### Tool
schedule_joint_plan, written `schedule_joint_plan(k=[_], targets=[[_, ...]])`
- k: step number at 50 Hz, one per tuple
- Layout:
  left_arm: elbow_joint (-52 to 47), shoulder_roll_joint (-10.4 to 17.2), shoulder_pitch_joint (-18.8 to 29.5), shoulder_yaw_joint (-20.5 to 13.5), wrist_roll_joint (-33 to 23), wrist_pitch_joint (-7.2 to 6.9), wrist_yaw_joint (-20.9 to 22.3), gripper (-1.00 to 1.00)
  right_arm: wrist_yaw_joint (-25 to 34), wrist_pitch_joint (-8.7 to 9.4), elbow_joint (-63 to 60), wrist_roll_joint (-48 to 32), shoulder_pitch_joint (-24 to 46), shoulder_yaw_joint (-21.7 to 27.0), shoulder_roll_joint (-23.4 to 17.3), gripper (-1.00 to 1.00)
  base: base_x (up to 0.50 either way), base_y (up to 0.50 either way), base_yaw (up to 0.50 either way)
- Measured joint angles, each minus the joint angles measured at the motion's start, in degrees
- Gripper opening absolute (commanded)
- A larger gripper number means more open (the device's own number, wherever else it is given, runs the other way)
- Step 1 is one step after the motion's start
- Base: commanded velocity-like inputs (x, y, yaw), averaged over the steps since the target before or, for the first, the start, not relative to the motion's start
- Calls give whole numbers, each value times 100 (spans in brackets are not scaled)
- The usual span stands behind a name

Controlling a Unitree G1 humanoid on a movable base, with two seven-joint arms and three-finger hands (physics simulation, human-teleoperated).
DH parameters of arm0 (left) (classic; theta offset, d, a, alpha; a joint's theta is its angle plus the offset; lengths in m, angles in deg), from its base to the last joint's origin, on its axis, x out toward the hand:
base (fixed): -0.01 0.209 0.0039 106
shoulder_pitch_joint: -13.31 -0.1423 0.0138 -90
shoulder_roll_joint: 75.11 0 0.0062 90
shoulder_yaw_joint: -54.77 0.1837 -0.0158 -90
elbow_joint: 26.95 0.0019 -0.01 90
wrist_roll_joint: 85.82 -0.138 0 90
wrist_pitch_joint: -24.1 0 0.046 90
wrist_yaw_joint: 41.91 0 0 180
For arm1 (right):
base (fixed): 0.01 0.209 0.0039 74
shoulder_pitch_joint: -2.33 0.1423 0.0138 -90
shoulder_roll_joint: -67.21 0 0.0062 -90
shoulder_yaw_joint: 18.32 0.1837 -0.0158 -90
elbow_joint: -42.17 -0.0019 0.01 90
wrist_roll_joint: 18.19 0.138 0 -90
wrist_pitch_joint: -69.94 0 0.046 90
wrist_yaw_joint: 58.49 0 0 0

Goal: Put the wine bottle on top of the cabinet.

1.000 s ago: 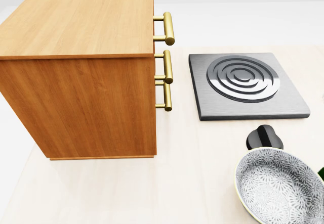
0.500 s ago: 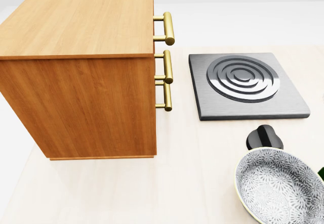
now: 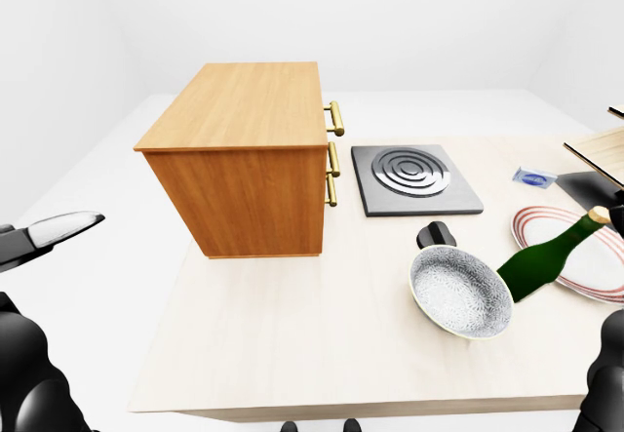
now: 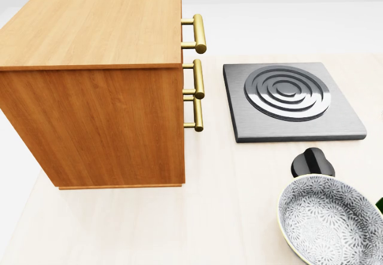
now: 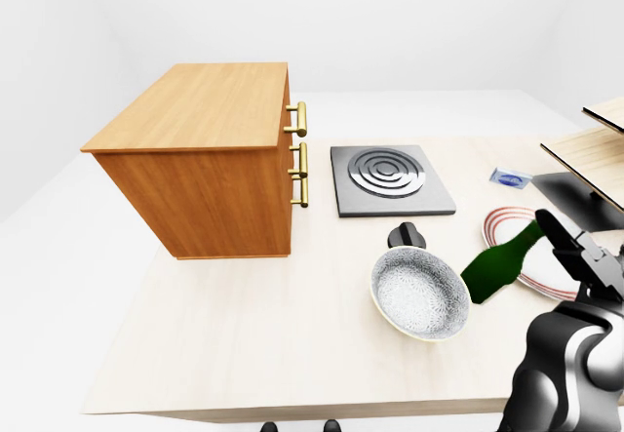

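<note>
The green wine bottle [image 3: 538,262] stands upright on the table, between the patterned bowl [image 3: 460,291] and a red-rimmed plate [image 3: 585,278]. The wooden cabinet [image 3: 244,149] with brass handles stands on the table's left part, and its flat top is bare. My right hand [image 5: 570,247] hovers at the right edge of the right-eye view, just right of the bottle's neck, fingers spread and holding nothing. At the left edge of the left-eye view my left hand [image 3: 54,229] is off the table, with fingers extended and nothing in them.
A grey hob [image 4: 290,100] lies right of the cabinet, with a black knob [image 4: 312,162] below it. The bowl [image 4: 329,220] fills the head view's lower right corner. A small blue packet [image 3: 533,175] and wooden shelving [image 5: 595,154] sit at the far right.
</note>
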Motion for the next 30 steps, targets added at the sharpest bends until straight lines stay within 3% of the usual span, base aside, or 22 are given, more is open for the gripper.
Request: schedule_joint_plan(k=[30], targets=[[64, -67, -47, 43, -58, 0, 41, 100, 0, 0, 637, -467, 176, 242, -543, 100, 0, 0, 0]])
